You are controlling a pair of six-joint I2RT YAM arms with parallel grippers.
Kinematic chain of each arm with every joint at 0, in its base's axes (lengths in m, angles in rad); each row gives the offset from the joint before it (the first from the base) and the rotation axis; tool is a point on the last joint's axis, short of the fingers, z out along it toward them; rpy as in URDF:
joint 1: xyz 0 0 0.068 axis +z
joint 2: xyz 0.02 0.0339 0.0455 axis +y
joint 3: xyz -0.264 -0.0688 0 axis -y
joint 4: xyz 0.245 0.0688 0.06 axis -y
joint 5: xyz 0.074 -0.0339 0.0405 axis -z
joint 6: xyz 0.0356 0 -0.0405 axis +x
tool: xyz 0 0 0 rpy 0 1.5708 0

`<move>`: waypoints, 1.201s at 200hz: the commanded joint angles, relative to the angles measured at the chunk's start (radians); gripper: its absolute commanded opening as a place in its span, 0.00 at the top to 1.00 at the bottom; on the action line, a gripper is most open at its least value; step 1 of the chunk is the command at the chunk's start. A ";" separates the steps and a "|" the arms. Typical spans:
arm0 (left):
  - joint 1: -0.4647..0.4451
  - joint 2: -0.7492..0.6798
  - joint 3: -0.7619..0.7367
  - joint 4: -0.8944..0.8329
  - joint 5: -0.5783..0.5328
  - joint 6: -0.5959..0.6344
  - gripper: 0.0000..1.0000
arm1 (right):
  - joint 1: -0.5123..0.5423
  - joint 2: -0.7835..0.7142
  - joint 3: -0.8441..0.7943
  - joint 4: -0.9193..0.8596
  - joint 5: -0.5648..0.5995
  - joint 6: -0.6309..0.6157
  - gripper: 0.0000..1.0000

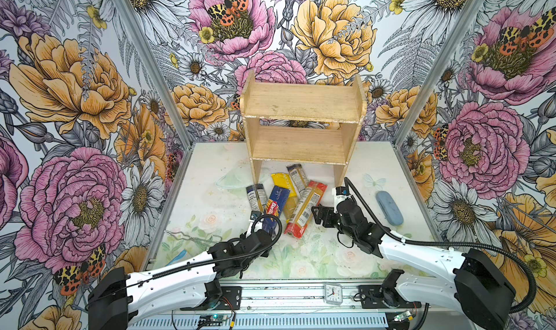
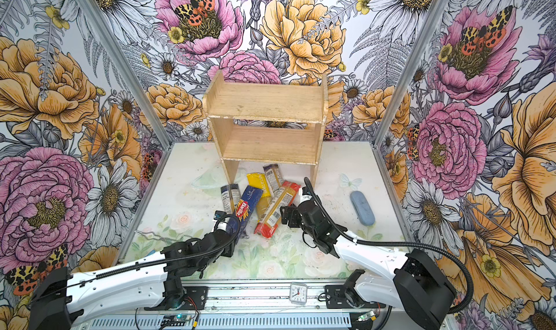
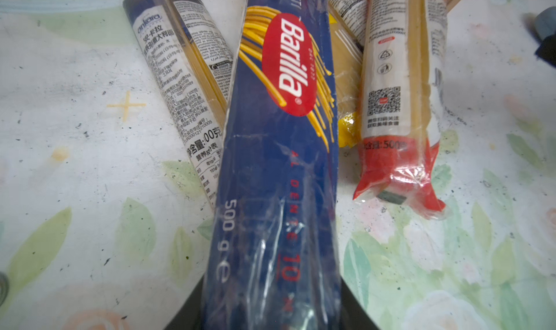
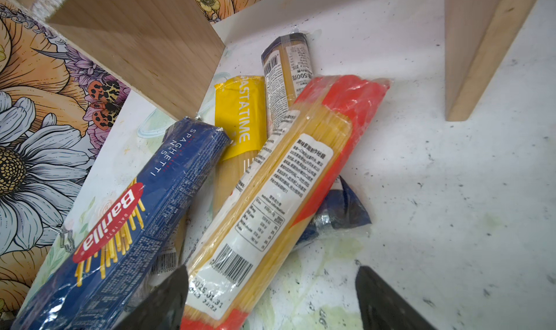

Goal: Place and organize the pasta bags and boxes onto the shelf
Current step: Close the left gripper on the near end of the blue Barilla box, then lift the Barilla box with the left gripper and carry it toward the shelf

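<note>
Holding the dark blue Barilla box (image 1: 273, 206) by its near end in my clenched left gripper (image 3: 270, 310), mid-desk before the shelf (image 1: 301, 103) at the far edge, I'd lift straight up first, clearing the grey-labelled bag (image 1: 255, 196), yellow-ended bag (image 1: 282, 182) and my opened right gripper (image 4: 270, 283) at the red-ended bag (image 1: 304, 214).

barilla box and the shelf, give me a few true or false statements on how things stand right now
1. The left pincer is shut on the Barilla box. True.
2. The red-ended bag lies on the lower tier of the shelf. False: it lies on the table, by the shelf's legs.
3. The right pincer is open and holds nothing. True.
4. A pack sits on the shelf's top tier. False: both tiers are bare.
5. The grey-blue oval object lies on the table, right of the packs. True.
</note>
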 commanded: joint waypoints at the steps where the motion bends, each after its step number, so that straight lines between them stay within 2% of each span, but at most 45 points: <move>1: 0.028 -0.090 0.047 0.071 -0.005 0.023 1.00 | -0.003 0.022 0.001 0.010 0.004 0.014 0.12; 33: 0.033 -0.130 0.102 0.044 0.002 0.073 1.00 | -0.003 0.051 0.020 0.011 -0.009 0.010 0.12; 112: 0.009 -0.047 0.356 0.004 0.002 0.239 1.00 | -0.005 0.030 0.017 -0.006 -0.027 0.030 0.12; 181: -0.124 -0.027 0.534 -0.049 -0.091 0.300 1.00 | -0.008 -0.020 -0.011 -0.035 -0.005 0.039 0.11; 217: -0.194 -0.008 0.616 -0.048 -0.160 0.381 1.00 | -0.008 -0.021 -0.003 -0.052 -0.006 0.039 0.11; 240: -0.215 0.017 0.670 -0.047 -0.160 0.419 1.00 | -0.009 -0.017 -0.004 -0.056 -0.002 0.038 0.11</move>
